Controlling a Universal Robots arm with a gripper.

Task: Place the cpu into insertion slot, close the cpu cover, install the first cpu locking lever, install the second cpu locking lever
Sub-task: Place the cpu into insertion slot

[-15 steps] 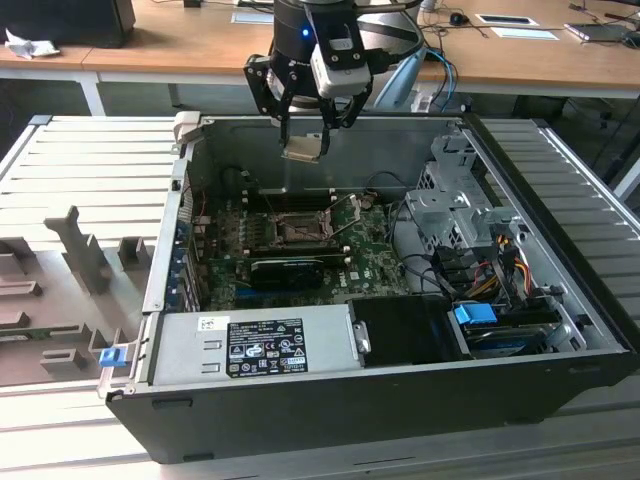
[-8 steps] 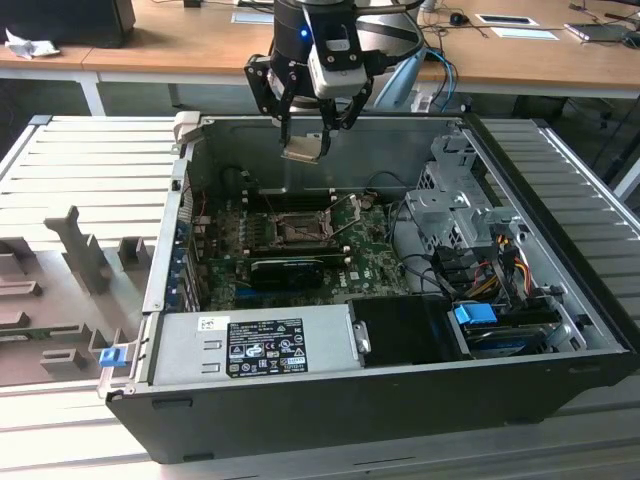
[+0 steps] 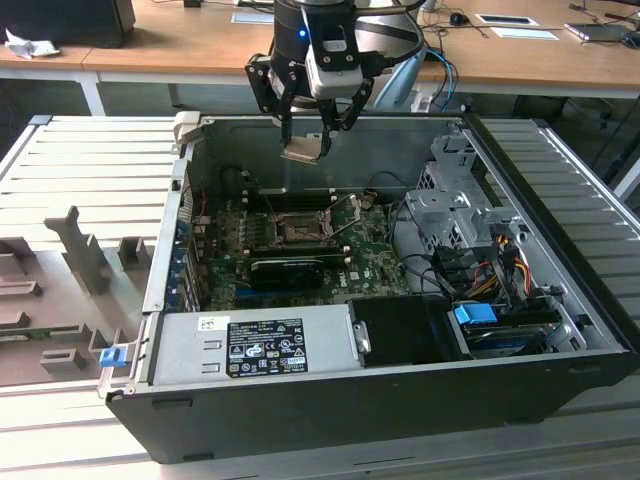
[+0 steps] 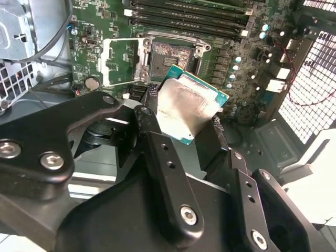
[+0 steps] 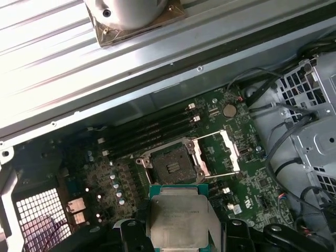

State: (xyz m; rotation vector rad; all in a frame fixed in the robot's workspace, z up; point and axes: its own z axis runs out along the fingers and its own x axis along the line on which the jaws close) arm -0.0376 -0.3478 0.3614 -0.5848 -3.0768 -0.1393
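cpu: the cpu [image 5: 181,220] is grasped at two opposite edges between the pincer's fingers, its silver-grey top turned up toward the wrist, and is held in the air, touching nothing else.
pincer: the pincer [image 3: 308,140] is clenched on the cpu and is held in front of the far wall of the open computer case [image 3: 560,290], as seen in the exterior view.
insertion slot: the insertion slot [image 5: 172,165] is seen below the pincer and well apart from it; its dark square bed is left bare.
cpu cover: the cpu cover [image 4: 123,60] is swung open and is seen just beside the slot, with green board visible through its window.
locking levers: two thin metal levers [image 5: 220,174] are seen unlatched along the cover's edges.
motherboard: the green motherboard [image 3: 370,265] is laid flat on the case floor, under the pincer.
memory slots: long black slots [image 5: 152,131] are ranged just beyond the insertion slot.
power supply: a grey box [image 3: 250,340] is mounted at the case's near side, far from the pincer.
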